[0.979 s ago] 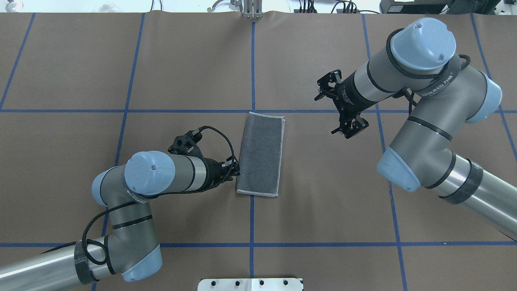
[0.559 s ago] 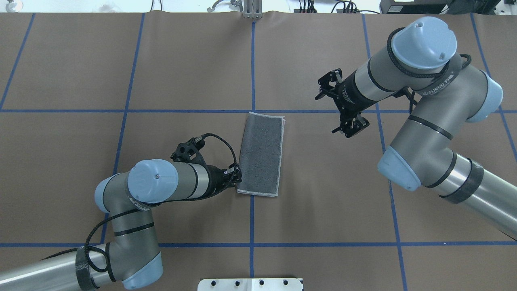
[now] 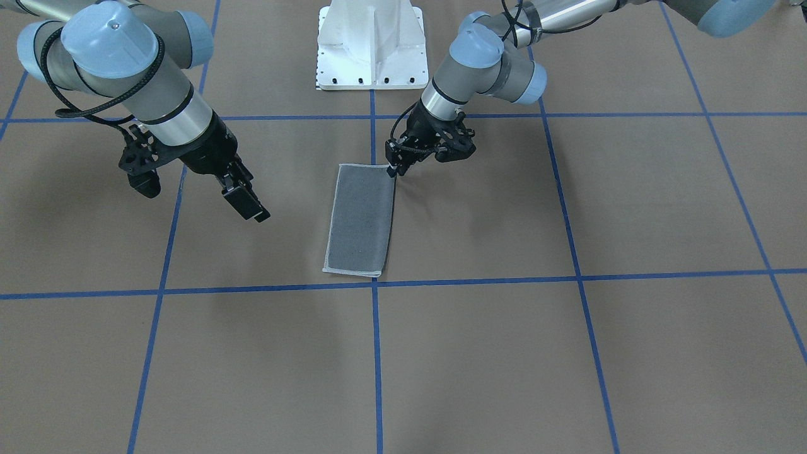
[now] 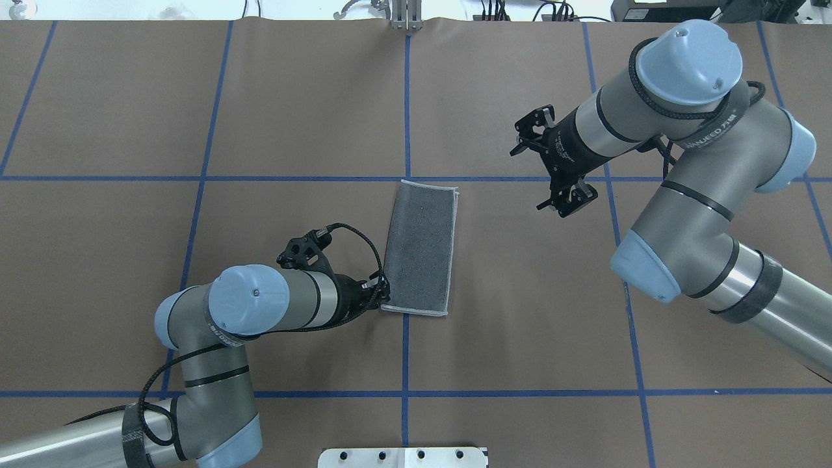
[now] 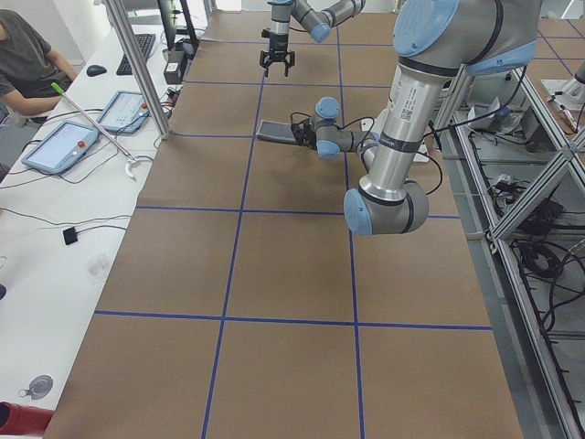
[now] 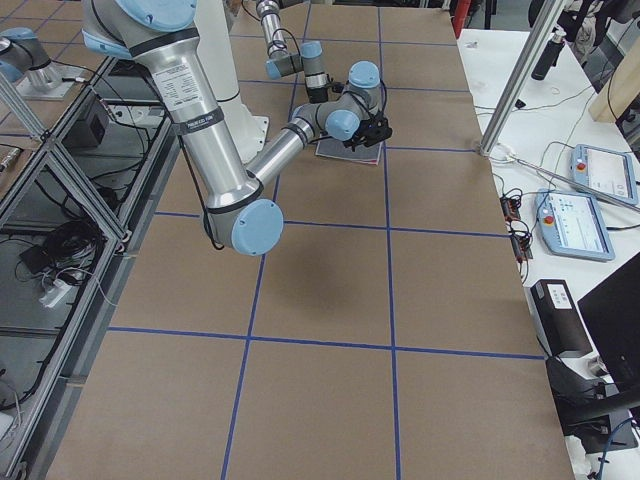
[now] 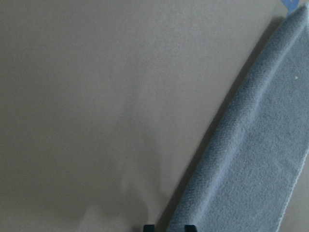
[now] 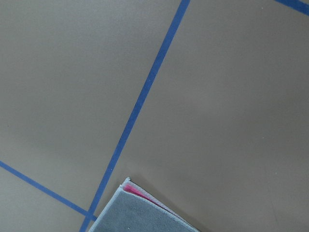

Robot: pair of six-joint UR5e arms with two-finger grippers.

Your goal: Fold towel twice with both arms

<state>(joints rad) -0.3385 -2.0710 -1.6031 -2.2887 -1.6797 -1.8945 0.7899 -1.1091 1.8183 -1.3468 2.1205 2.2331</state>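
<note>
The towel (image 4: 419, 247) lies folded into a long narrow strip, grey face up, at the table's middle; it also shows in the front view (image 3: 360, 221). A pink inner face peeks out at one corner in the right wrist view (image 8: 140, 191). My left gripper (image 4: 383, 296) is low at the strip's near left corner (image 3: 396, 167). In the left wrist view its fingertips (image 7: 149, 227) stand a little apart, astride the folded edge of the towel (image 7: 251, 159). My right gripper (image 4: 562, 198) hangs open and empty above the table, well to the right of the towel (image 3: 246, 205).
Blue tape lines (image 4: 406, 97) mark a grid on the brown table cover. The white pedestal base (image 3: 371, 44) stands at the robot's edge. Side benches hold tablets (image 6: 600, 170) and cables, and a person (image 5: 27, 55) sits at the far left bench.
My left gripper has slid along the towel's left edge toward the robot, reaching the near left corner. My right gripper has barely moved. The towel has not moved.
</note>
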